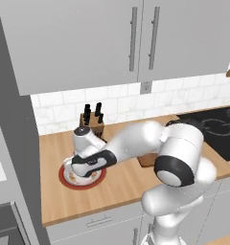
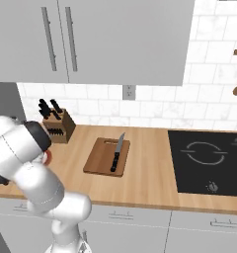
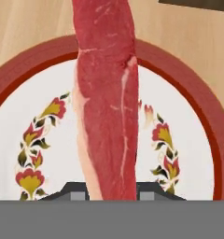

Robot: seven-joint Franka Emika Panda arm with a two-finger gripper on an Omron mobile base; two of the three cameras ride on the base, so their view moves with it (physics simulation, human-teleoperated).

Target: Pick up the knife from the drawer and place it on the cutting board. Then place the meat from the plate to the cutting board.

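A reddish-pink strip of meat (image 3: pixel 107 93) lies along the middle of the red-rimmed plate (image 3: pixel 188 88). My gripper (image 3: pixel 112 195) is down over it, and its two dark fingertips press against the near end of the strip from both sides. In the left base view the hand covers the plate (image 1: pixel 69 179), which sits at the counter's left. The knife (image 2: pixel 116 152), silver blade and black handle, lies on the brown cutting board (image 2: pixel 98 158) in the middle of the counter, right of the plate.
A wooden knife block (image 2: pixel 59 129) stands at the back behind the plate. The black cooktop (image 2: pixel 209 158) takes up the counter's right end. Upper cabinets hang overhead. The drawer fronts (image 1: pixel 100 221) under the counter edge are closed.
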